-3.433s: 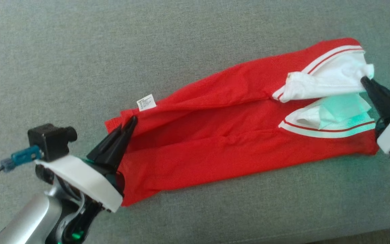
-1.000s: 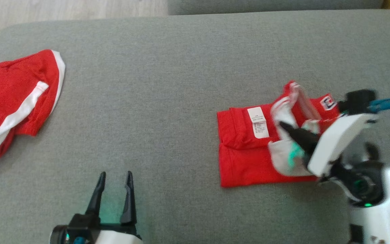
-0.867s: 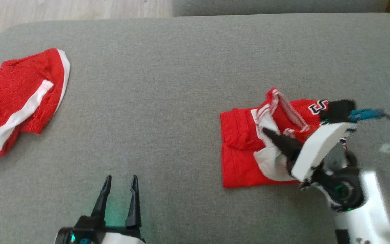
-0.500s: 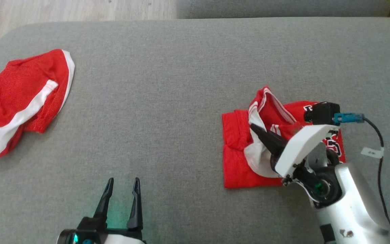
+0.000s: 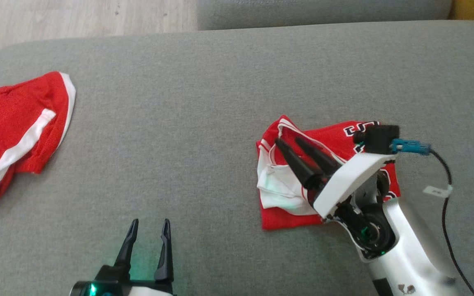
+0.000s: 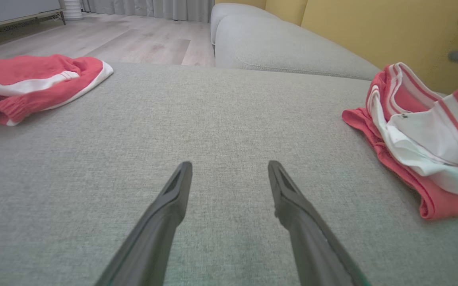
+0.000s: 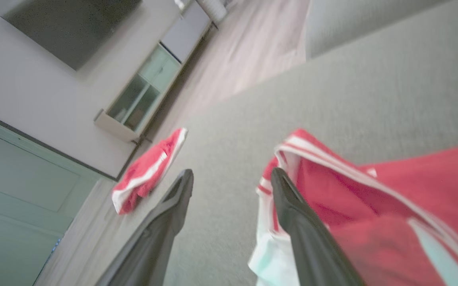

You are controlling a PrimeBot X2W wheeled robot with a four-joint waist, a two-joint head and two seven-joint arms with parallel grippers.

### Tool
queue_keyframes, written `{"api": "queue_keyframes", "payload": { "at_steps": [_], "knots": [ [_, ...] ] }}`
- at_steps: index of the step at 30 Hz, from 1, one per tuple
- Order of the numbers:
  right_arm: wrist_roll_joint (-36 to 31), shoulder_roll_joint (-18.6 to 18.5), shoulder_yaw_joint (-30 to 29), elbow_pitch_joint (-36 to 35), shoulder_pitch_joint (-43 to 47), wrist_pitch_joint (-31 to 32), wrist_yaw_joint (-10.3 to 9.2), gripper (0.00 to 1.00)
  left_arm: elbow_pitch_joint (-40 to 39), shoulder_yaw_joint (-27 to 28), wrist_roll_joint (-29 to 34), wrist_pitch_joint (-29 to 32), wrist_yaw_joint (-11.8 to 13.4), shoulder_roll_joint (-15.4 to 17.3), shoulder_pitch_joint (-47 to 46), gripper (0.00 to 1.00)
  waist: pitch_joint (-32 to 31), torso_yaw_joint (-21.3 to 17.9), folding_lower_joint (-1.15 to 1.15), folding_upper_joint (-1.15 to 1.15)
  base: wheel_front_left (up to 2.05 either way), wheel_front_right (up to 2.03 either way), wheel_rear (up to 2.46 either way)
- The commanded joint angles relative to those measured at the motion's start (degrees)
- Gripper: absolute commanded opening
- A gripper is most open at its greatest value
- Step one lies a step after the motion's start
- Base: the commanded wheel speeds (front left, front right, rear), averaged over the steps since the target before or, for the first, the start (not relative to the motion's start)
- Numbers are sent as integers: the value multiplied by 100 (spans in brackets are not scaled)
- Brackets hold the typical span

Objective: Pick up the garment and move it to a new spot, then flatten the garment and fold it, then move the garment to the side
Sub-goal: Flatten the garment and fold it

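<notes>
A broad grey sofa cushion [image 5: 204, 102] takes up most of the scene, with pale wooden floor [image 5: 76, 20] beyond its far edge. A red jersey [image 5: 280, 187] with white trim lies on it as a small, roughly square packet, with black lettering showing on its top layer. The fold looks made but not tidy. A striped armhole edge stands up at the jersey's far left corner, and a white panel bulges along its left side. The right gripper [image 5: 287, 139] hangs right over that raised corner with its fingers spread and nothing between them. The wrist picture is too blurred to say whether a fingertip brushes the trim. The left gripper [image 5: 150, 221] is well to the jersey's left and nearer the robot, low over bare cushion, also spread wide and empty. Far to the jersey's left, at the cushion's end, lies a second red garment [image 5: 10, 131] with a white stripe. By my reading, what remains is settling the fold and shifting the packet aside. To do that well, the right fingers should stay out of the armhole loop, which would snag and drag the top layer open. They should first press the puffed trim flat. The grip should then pinch through every layer at one edge, ideally with the left gripper on the matching corner. The move itself should be low and slow, so the layers travel as one.
</notes>
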Motion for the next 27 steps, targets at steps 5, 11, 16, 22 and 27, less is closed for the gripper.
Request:
{"api": "queue_keyframes", "payload": {
  "at_steps": [5, 11, 16, 22, 27],
  "knots": [
    [-5, 23, 104, -1144, 275, -798, 44, 100, -146, 225, 99, -47, 8, -21, 70, 100, -81, -103, 0, 0, 0, 0, 0],
    [-1770, 18, -1010, -2003, 1116, -1471, 44, 100, -180, 304, 111, -47, 11, -21, 180, 100, -175, -153, 0, 0, 0, 0, 0],
    [-3438, -190, -1951, -1783, 1663, -2207, 44, 100, -184, 317, 67, -47, 26, -21, 242, 100, -270, -143, 0, 0, 0, 0, 0],
    [-3705, -89, -2064, -883, 1623, -2611, 44, 0, -196, 249, 4, -47, 61, -21, 230, 100, -207, -62, 0, 0, 0, 0, 0],
    [-3801, -52, -1650, 41, 965, -2634, 44, 0, -188, 182, -5, -47, 54, -21, 153, 100, -23, -13, 0, 0, 0, 0, 0]
  ]
}}
